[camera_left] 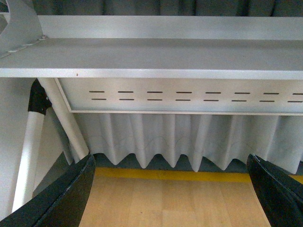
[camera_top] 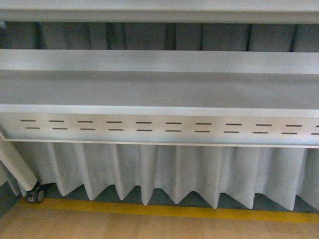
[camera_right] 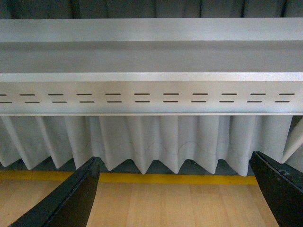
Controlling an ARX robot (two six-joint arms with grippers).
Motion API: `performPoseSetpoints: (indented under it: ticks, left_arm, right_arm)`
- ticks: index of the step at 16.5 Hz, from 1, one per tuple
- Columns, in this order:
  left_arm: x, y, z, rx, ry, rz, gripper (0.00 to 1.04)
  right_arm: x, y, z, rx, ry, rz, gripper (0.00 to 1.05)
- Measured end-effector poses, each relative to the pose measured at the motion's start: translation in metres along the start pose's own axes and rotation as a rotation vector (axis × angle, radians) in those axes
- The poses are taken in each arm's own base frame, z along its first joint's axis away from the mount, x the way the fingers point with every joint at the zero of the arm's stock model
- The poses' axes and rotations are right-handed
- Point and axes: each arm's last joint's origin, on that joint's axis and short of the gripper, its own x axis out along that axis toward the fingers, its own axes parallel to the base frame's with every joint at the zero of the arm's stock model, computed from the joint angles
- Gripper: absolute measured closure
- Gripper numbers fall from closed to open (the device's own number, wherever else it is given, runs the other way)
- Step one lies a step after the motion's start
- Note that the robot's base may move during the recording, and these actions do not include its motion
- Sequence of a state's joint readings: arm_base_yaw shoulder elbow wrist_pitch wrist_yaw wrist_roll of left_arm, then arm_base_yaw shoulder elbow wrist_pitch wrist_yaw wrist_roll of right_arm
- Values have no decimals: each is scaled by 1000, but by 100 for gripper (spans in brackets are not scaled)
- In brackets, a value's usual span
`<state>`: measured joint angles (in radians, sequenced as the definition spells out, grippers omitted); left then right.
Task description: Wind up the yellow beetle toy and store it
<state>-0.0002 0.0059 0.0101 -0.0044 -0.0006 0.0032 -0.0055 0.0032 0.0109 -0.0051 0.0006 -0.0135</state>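
Left hand [camera_left: 170, 161] spread wide, empty; right hand [camera_right: 175, 158] likewise.

Right gripper [camera_right: 174, 157] with black fingers [camera_right: 75, 198] spread wide apart, slotted grey metal panel [camera_right: 151, 97] ahead, white pleated curtain [camera_right: 151, 137] beneath it, yellow floor stripe [camera_right: 175, 179], pale wooden floor [camera_right: 175, 208]

Grey metal shelf [camera_top: 159, 89], two tiers; front panel [camera_top: 159, 127] pierced with two rows of short slots. White pleated curtain [camera_top: 164, 172] beneath, hem zigzag. Yellow stripe [camera_top: 164, 210] edging pale wood floor [camera_top: 149, 228]. White tube leg [camera_top: 17, 167] on caster [camera_top: 36, 194], left side. Soft, even light.
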Motion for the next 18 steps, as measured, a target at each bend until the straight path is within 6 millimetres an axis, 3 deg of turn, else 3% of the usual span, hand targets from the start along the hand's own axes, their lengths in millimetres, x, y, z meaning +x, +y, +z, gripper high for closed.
performPoseSetpoints:
  ticks: [18]
  left_arm:
    - [0, 0, 0, 0, 0, 0, 7]
  right_arm:
    - [0, 0, 0, 0, -1, 0, 7]
